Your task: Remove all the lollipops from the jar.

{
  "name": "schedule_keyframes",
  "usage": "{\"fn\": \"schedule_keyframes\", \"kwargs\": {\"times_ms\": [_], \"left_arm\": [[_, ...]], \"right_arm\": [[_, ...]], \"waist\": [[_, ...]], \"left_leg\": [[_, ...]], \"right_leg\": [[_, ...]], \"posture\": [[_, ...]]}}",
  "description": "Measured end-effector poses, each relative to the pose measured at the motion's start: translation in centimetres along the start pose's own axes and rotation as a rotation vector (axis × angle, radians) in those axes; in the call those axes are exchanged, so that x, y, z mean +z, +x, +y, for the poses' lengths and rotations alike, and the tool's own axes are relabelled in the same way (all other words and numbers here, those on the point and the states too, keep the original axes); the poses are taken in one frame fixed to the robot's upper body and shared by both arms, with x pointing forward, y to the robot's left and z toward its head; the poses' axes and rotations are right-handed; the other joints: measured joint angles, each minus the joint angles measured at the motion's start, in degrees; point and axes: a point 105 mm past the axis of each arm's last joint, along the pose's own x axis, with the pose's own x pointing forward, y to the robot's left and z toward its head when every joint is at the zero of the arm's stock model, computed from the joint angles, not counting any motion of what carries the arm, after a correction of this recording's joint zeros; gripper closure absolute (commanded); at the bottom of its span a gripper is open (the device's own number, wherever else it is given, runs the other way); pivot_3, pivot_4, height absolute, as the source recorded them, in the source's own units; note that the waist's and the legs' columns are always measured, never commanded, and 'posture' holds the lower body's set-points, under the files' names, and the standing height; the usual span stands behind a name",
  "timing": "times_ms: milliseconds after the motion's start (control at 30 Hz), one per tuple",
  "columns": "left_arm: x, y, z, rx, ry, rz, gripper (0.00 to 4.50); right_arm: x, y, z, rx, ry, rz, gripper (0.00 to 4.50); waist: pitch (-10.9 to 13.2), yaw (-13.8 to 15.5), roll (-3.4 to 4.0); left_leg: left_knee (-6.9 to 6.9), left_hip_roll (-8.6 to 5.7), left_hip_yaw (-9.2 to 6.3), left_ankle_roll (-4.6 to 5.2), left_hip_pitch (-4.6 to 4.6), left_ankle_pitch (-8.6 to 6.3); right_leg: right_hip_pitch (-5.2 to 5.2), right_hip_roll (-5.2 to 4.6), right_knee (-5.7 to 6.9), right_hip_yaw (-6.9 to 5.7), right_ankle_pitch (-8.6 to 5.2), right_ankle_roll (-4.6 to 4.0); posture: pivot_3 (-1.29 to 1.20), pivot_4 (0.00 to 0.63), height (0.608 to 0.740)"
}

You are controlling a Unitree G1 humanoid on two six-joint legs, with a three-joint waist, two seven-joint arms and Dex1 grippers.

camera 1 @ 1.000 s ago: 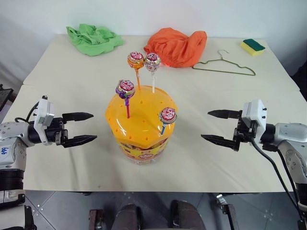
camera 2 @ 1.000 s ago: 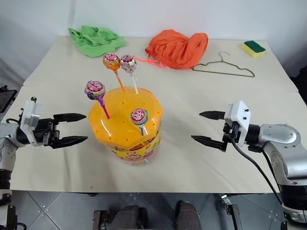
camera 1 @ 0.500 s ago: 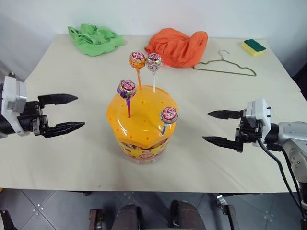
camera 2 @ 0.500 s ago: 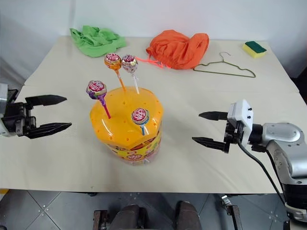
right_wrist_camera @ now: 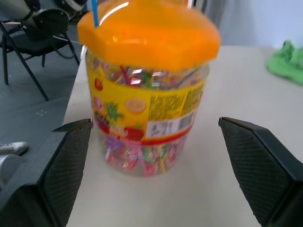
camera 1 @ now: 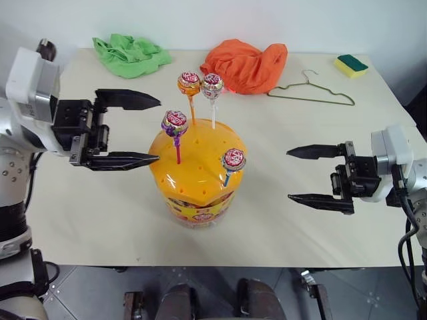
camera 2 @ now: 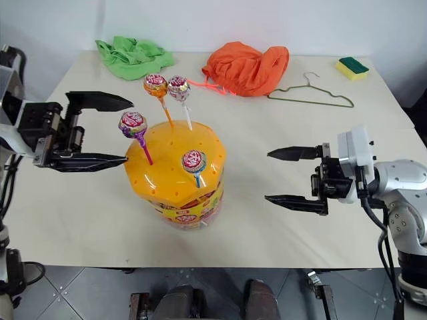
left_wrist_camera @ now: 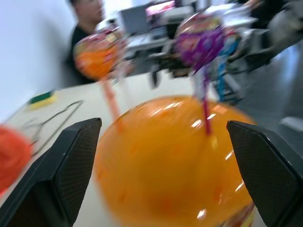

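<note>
The jar (camera 1: 197, 175) stands on the table (camera 1: 313, 220), toward its near edge, and serves as the landmark here. All four lollipops are planted upright by their sticks in the holes of its orange lid, which is why none has toppled: the purple-stick lollipop (camera 1: 175, 123) on the jar's left shoulder, the orange-stick one (camera 1: 189, 83) and the white-stick one (camera 1: 212, 85) side by side at the jar's far edge, and the blue-stick one (camera 1: 233, 160) low on the jar's near right slope.

The left gripper (camera 1: 150, 130) is just left of the jar at lid height, fingers spread wide and empty, pointing across at the lid. Its two fingers bracket the level of the purple-stick candy, so that one looks like its likely target; a sideways approach suits pinching a thin upright stick, then lifting straight up out of the hole.

The right gripper (camera 1: 291, 175) waits right of the jar, well apart from it, also gaping and holding nothing. It sits lower, level with the jar's body, probably placed either to steady the tub or to go for the blue-stick candy.

Beyond the jar lie an orange cloth (camera 1: 245, 65), a green cloth (camera 1: 131, 54), a wire hanger (camera 1: 312, 91) and a sponge (camera 1: 351, 64), all well clear of the work.
</note>
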Motion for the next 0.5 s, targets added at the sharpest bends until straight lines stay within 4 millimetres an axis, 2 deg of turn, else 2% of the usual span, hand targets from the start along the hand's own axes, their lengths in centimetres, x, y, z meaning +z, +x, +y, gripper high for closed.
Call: {"fn": "schedule_keyframes", "kwargs": {"times_ms": [267,467,500], "left_arm": [[-1.1,1.1,-0.6,-0.067,-0.152,-0.031,0.0],[-1.1,1.5,-0.8,-0.091,-0.172,-0.065,0.0],[-1.1,1.8,-0.9,-0.111,-0.174,-0.088,0.18]], "right_arm": [[-0.2,-0.5,-0.3,-0.058,-0.006,0.01,0.04],[-0.1,-1.0,-0.5,-0.098,-0.023,0.016,0.04],[-0.2,-1.0,-0.5,-0.1,-0.02,0.02,0.01]], "waist": [[0.0,0.1,0.0],[0.0,0.2,0.0],[0.0,0.3,0.0]], "left_leg": [[0.02,-0.01,-0.02,0.0,-0.01,0.0],[0.05,-0.01,-0.02,0.0,-0.01,0.0],[0.07,-0.01,-0.02,0.0,-0.02,0.0]], "right_leg": [[0.0,-0.01,0.0,0.01,0.0,0.0],[0.01,-0.01,0.01,0.02,0.0,0.0],[0.01,-0.01,0.01,0.02,0.0,0.0]], "posture": [[0.0,0.15,0.74],[0.0,0.15,0.74],[0.0,0.15,0.74]]}}
